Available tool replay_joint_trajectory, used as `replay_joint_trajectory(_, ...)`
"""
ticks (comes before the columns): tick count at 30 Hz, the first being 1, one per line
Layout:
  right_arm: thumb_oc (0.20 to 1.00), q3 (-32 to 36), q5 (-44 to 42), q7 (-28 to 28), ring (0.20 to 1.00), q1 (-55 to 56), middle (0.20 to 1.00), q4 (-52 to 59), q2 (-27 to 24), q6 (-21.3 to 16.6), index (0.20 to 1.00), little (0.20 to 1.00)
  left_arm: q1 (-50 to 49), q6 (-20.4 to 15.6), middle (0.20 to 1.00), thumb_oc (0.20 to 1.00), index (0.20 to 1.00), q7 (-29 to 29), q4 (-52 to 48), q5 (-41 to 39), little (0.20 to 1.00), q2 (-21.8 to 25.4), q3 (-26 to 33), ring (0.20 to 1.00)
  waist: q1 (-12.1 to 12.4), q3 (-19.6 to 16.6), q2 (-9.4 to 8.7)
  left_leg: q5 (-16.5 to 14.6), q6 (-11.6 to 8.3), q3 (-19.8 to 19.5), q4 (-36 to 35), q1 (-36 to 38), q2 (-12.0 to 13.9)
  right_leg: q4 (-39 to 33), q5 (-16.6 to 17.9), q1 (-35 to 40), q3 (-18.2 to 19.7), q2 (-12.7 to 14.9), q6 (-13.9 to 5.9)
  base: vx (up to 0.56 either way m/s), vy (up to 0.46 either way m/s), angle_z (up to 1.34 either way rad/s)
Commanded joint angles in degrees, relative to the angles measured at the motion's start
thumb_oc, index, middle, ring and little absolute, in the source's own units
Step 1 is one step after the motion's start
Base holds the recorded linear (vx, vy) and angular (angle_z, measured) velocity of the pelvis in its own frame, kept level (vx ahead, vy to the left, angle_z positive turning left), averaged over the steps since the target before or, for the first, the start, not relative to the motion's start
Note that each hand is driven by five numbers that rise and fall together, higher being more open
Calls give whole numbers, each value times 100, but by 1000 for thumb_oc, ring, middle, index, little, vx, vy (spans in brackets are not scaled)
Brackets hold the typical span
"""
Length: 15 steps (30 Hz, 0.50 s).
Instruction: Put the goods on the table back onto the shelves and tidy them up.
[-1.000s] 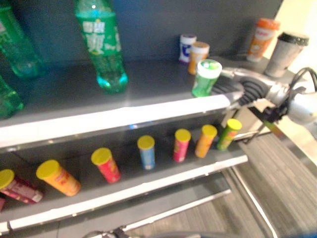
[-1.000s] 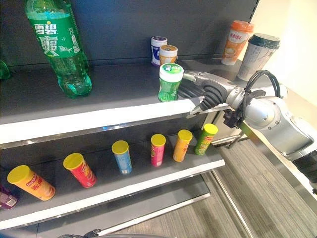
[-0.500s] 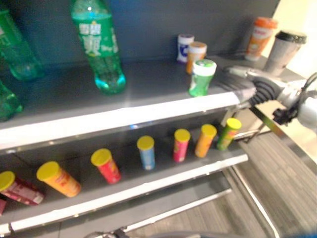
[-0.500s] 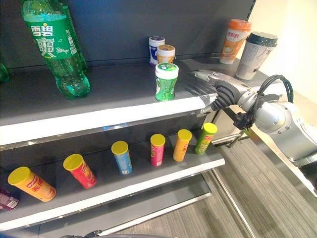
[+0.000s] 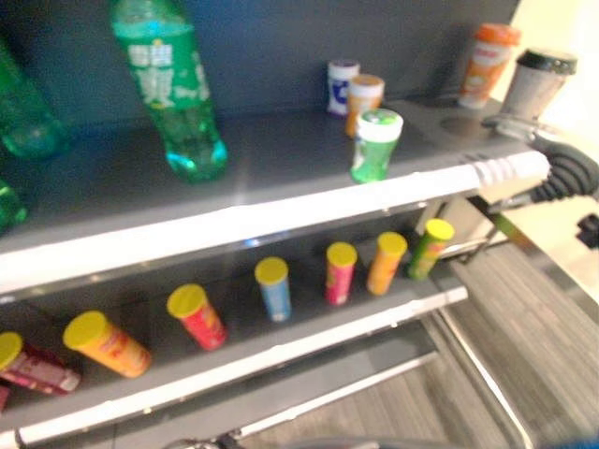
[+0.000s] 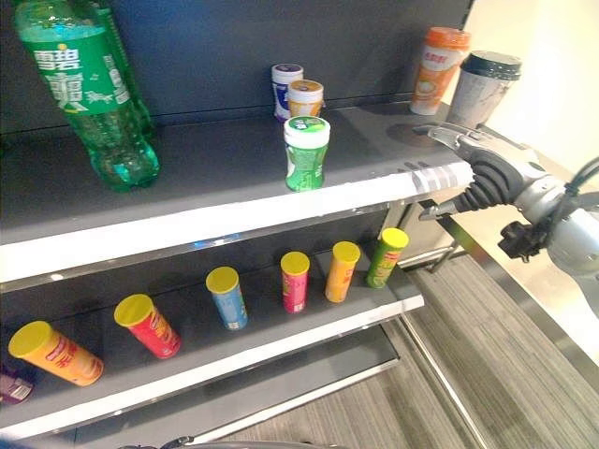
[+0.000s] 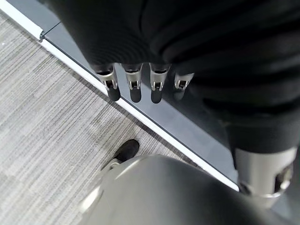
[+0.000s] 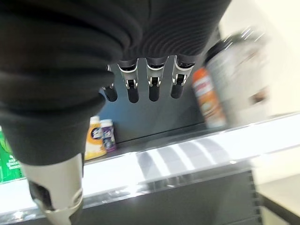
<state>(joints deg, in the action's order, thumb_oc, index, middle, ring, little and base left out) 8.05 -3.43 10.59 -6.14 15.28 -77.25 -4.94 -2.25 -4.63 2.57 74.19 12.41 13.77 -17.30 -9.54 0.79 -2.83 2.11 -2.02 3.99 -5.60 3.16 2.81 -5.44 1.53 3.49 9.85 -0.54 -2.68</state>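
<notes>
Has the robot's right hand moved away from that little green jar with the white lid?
Yes. The right hand has drawn back toward the shelf's right end, away from the green jar, which stands where it was near the shelf edge.

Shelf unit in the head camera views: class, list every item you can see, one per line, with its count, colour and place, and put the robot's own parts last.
Large soda bottle: one in full view, green, upper shelf, left; more green bottles partly cut off beside it.
Small jar: one, green with white lid, upper shelf near front edge, upright.
Small tubs: two, one white and blue, one orange, upper shelf at the back.
Tall cups: two, one orange, one grey with dark lid, upper shelf, right end.
Yellow-lidded tubes: seven, dark red, orange, red, blue, pink, orange and green, in a row on the lower shelf.
Dark red pack: one, lower shelf, far left, partly cut off.
Right hand: open, empty, by the upper shelf's right end.
Left hand: open, empty, over the floor.
</notes>
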Motion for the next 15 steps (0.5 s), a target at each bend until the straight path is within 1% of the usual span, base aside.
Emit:
replay_joint_trajectory(1, 1000, 649, -188, -148, 1000, 269, 1000, 42, -83, -241, 1000, 1000, 168, -81, 1000, 1000, 1000, 104, 329, 14, 1000, -153, -45, 1000, 164, -115, -314, -796, -34, 141, 60, 310, 68, 44, -2, -174, 24, 401, -437, 8, -5, -12)
replay_joint_trajectory(3, 1000, 1216, -272, -116, 1000, 883, 1000, 228, -11, -298, 1000, 1000, 176, -87, 1000, 1000, 1000, 111, 336, 28, 1000, -149, -42, 1000, 122, -115, -327, -799, -35, 167, 60, 312, 77, 44, 6, -183, 49, 396, -440, 10, -8, -9)
replay_joint_trajectory(4, 1000, 1667, -353, -101, 1000, 1362, 1000, 328, 61, -346, 1000, 1000, 181, -103, 1000, 1000, 1000, 114, 343, 33, 1000, -153, 0, 1000, 24, -128, -341, -809, -37, 202, 60, 322, 86, 44, 13, -190, 79, 390, -444, 19, -13, -6)
replay_joint_trajectory(6, 1000, 2157, -469, -60, 1000, 1906, 1000, 471, 197, -410, 1000, 1000, 177, -120, 1000, 1000, 1000, 134, 343, 33, 1000, -166, 7, 1000, -36, -133, -340, -816, -39, 228, 60, 334, 96, 44, 22, -200, 99, 386, -448, 16, -13, -6)
replay_joint_trajectory(8, 1000, 2401, -542, -17, 1000, 2198, 1000, 575, 288, -443, 1000, 1000, 179, -125, 1000, 1000, 1000, 139, 340, 33, 1000, -175, -21, 1000, -42, -134, -334, -815, -42, 234, 60, 334, 101, 44, 25, -204, 106, 383, -451, 6, -11, -8)
replay_joint_trajectory(9, 1000, 2522, -709, 100, 1000, 2444, 1000, 665, 396, -490, 1000, 1000, 153, -139, 1000, 1000, 1000, 161, 339, 8, 1000, -181, 12, 1000, -106, -131, -332, -811, -47, 258, 60, 336, 108, 44, 28, -214, 132, 375, -453, 3, -10, -11)
replay_joint_trajectory(11, 1000, 2701, -829, 218, 1000, 2743, 1000, 742, 486, -496, 1000, 1000, 126, -153, 1000, 1000, 1000, 184, 329, 2, 1000, -184, 12, 1000, -120, -137, -328, -810, -51, 267, 60, 331, 111, 44, 35, -227, 137, 373, -455, 0, -3, -5)
replay_joint_trajectory(12, 1000, 2769, -933, 377, 1000, 3070, 1000, 769, 590, -467, 1000, 1000, 101, -174, 1000, 1000, 1000, 226, 316, -8, 1000, -192, 16, 1000, -166, -131, -326, -806, -57, 300, 60, 331, 123, 44, 51, -245, 162, 370, -461, 0, 0, 0)
replay_joint_trajectory(15, 1000, 2689, -1063, 565, 1000, 3432, 1000, 787, 817, -401, 1000, 1000, 83, -191, 1000, 1000, 1000, 295, 299, 0, 1000, -208, 19, 1000, -195, -121, -320, -801, -61, 325, 60, 323, 127, 44, 68, -265, 165, 370, -462, -6, 4, -5)
